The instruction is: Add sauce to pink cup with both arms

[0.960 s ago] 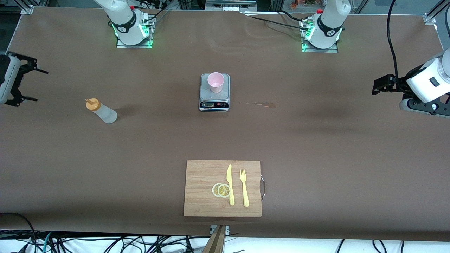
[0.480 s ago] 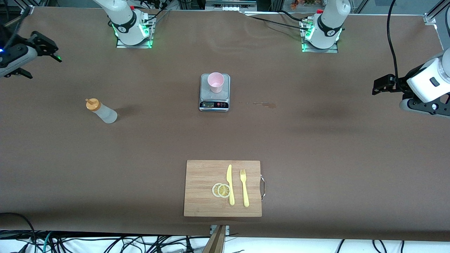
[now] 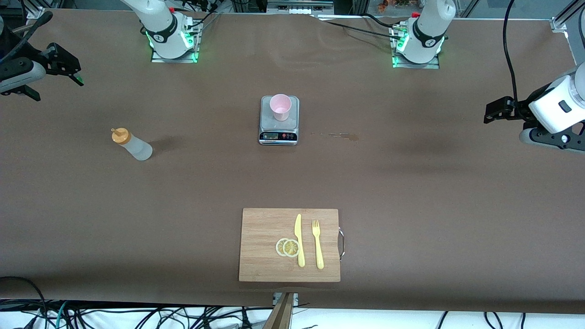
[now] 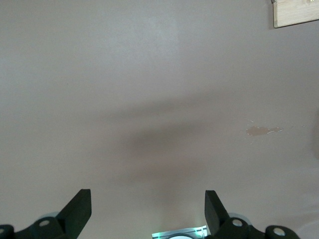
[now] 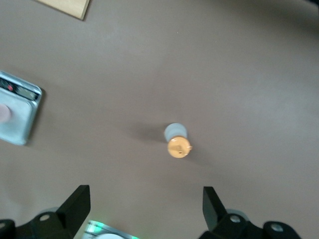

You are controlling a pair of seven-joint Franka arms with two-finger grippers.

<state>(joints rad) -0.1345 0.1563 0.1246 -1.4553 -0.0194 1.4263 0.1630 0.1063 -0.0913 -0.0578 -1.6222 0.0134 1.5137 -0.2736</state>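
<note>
The sauce bottle (image 3: pixel 131 145), whitish with an orange cap, stands on the brown table toward the right arm's end. It also shows in the right wrist view (image 5: pixel 177 139), from above. The pink cup (image 3: pixel 280 106) stands upright on a small silver scale (image 3: pixel 279 130) in the middle of the table; a sliver of the cup shows in the right wrist view (image 5: pixel 4 113). My right gripper (image 3: pixel 68 66) (image 5: pixel 144 204) is open and empty, up in the air off the bottle. My left gripper (image 3: pixel 491 109) (image 4: pixel 147 206) is open and empty over the table's other end, and waits.
A wooden cutting board (image 3: pixel 265 228) with a yellow knife (image 3: pixel 299 240), a yellow fork (image 3: pixel 317 244) and lemon slices (image 3: pixel 288 247) lies near the front camera. A small sauce stain (image 3: pixel 340 135) lies beside the scale. Cables hang at the table's front edge.
My right gripper has swung from the table's edge toward the bases' side and turned; it shifted only slightly in the last half second. The left arm, the bottle and the cup have not moved.
</note>
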